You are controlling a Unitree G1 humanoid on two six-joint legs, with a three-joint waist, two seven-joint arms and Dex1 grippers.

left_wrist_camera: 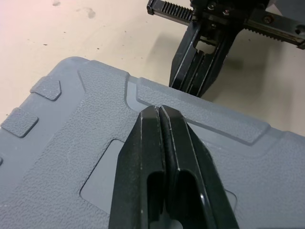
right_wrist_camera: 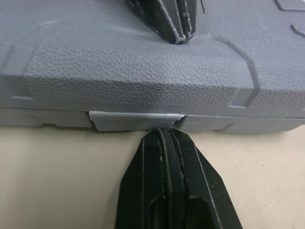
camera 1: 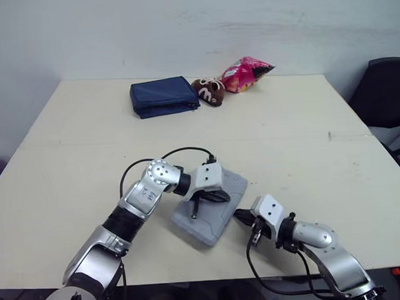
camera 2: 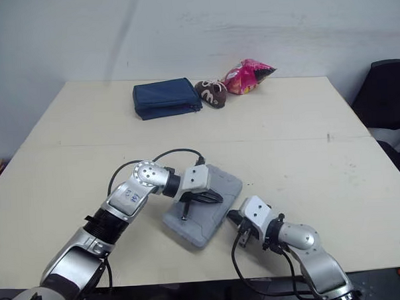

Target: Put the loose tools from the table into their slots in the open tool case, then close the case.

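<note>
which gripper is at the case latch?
The right gripper, shut tips at the latch on the edge of the case. The left gripper sits on its top.

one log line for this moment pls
grey tool case closed | left gripper shut, tips on case top | right gripper shut, tips at front latch tab | step: likely latching

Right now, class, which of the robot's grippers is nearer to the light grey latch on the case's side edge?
Right. The right gripper has its tips at the latch; the left gripper rests on top of the case lid, farther in.
</note>
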